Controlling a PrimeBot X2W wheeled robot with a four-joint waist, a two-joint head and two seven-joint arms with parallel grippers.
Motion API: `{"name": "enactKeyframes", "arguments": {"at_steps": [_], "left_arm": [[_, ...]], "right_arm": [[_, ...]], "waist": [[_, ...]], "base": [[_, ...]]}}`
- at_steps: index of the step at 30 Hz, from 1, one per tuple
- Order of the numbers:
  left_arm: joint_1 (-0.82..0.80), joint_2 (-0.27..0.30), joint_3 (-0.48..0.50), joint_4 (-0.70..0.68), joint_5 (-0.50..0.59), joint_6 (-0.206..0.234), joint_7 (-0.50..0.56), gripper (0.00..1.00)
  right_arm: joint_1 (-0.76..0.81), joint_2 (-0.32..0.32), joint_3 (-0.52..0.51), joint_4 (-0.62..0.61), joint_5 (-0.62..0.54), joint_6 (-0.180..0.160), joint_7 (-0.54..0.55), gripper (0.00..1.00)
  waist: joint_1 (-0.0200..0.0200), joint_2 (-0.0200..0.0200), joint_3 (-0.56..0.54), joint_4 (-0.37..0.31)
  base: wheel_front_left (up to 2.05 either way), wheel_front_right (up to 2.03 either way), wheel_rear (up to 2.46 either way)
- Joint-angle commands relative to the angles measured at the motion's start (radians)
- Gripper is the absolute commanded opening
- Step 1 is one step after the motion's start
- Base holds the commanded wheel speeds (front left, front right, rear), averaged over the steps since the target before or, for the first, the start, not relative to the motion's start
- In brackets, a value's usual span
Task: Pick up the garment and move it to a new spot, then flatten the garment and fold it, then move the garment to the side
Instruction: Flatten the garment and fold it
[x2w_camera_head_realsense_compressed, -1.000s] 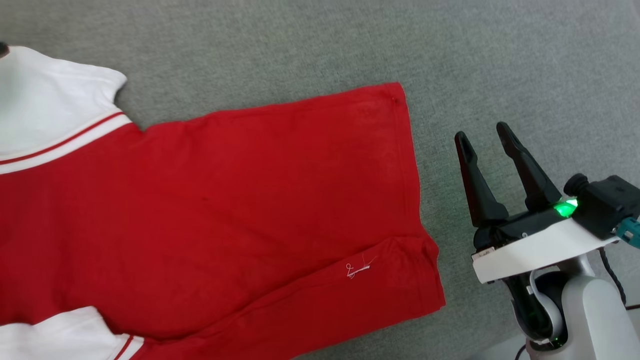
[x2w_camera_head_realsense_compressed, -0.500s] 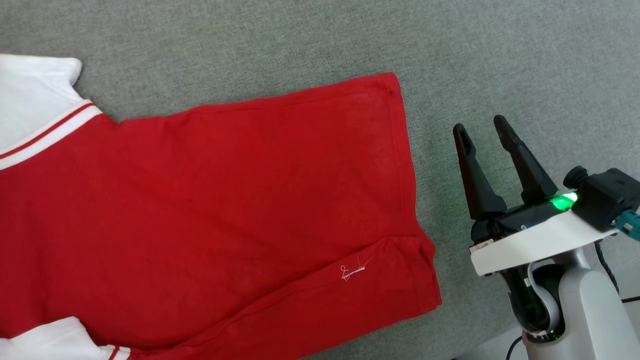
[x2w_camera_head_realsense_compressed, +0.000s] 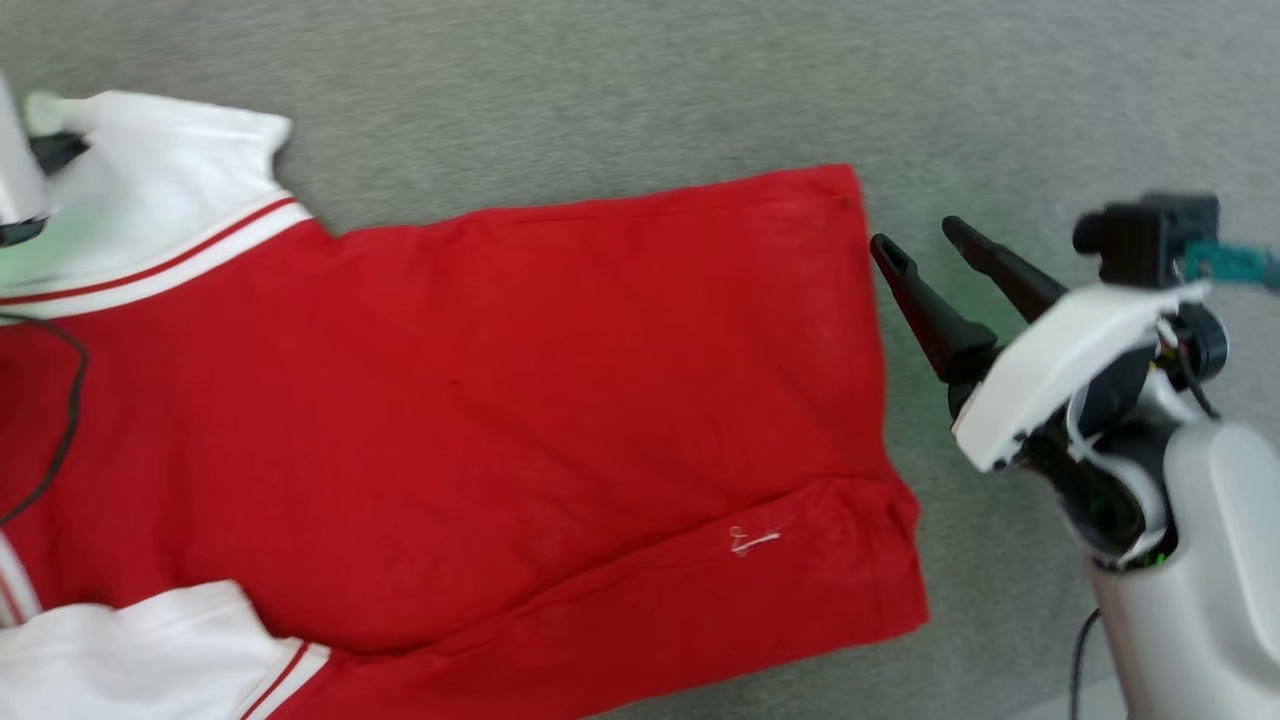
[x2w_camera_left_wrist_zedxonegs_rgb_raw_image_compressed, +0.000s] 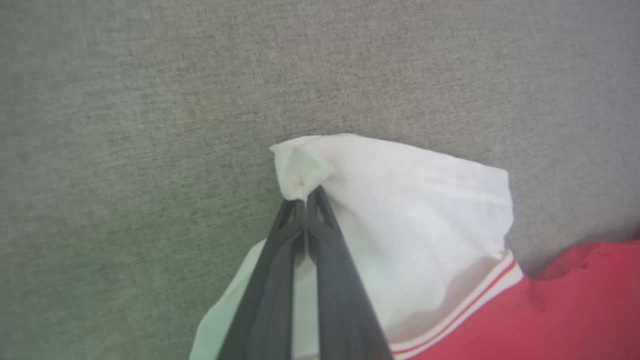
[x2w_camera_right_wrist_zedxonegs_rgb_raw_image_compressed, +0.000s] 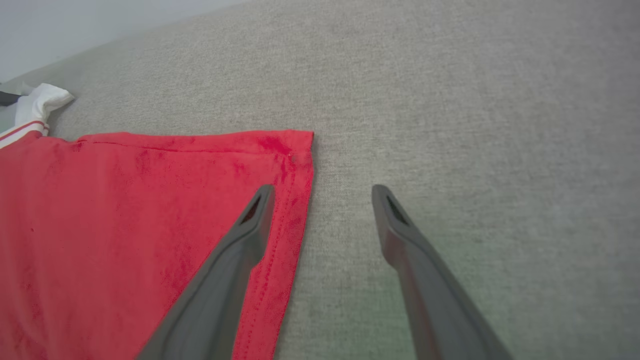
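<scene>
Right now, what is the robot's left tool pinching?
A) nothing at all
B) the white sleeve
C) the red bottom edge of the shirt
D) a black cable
B: the left tool is shut tight on a corner of the white sleeve, bunching the cloth at its tips.

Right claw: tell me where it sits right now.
Head view, right side: the right claw hovers open by the far corner of the garment's red hem, over the grey fabric surface.
</scene>
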Motion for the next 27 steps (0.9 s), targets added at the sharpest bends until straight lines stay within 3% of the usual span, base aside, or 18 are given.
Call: {"name": "enactKeyframes", "arguments": {"at_steps": [1,7,14,19,20,21,27], "left_arm": [[-0.015,-0.003,-0.002,-0.002,0.004,-0.008,-0.007,0.0],[-0.089,-0.049,-0.041,-0.03,0.046,-0.062,-0.03,0.0],[-0.131,-0.077,-0.058,-0.037,0.06,-0.103,-0.053,0.0],[-0.122,-0.085,-0.061,-0.028,0.061,-0.118,-0.072,0.0],[-0.119,-0.085,-0.061,-0.025,0.06,-0.121,-0.077,0.0],[-0.116,-0.085,-0.06,-0.023,0.059,-0.121,-0.079,0.0],[-0.095,-0.084,-0.051,-0.011,0.049,-0.132,-0.108,0.0]], "right_arm": [[-0.019,-0.006,0.003,0.006,0.009,0.0,0.021,1.0],[-0.142,-0.037,-0.004,0.075,0.034,0.0,0.245,1.0],[-0.253,-0.043,-0.034,0.21,0.011,-0.001,0.401,1.0],[-0.248,-0.021,-0.026,0.296,0.0,-0.001,0.507,1.0],[-0.246,-0.017,-0.024,0.3,0.002,-0.001,0.513,0.4],[-0.245,-0.014,-0.022,0.3,0.006,-0.001,0.516,0.0],[-0.257,-0.043,-0.018,0.233,0.001,0.0,0.478,0.0]], "waist": [[-0.0001,0.0,-0.008,0.03],[-0.0001,0.0,0.014,0.099],[-0.0001,0.0,0.04,0.141],[-0.0001,0.0,0.044,0.154],[-0.0001,0.0,0.044,0.156],[-0.0001,0.0,0.044,0.157],[-0.0001,0.0,0.021,0.165]], "base": [[0.0,0.0,0.0],[0.0,0.0,0.0],[0.0,0.0,0.0],[0.0,0.0,0.0],[0.0,0.0,0.0],[0.0,0.0,0.0],[0.0,0.0,0.0]]}}
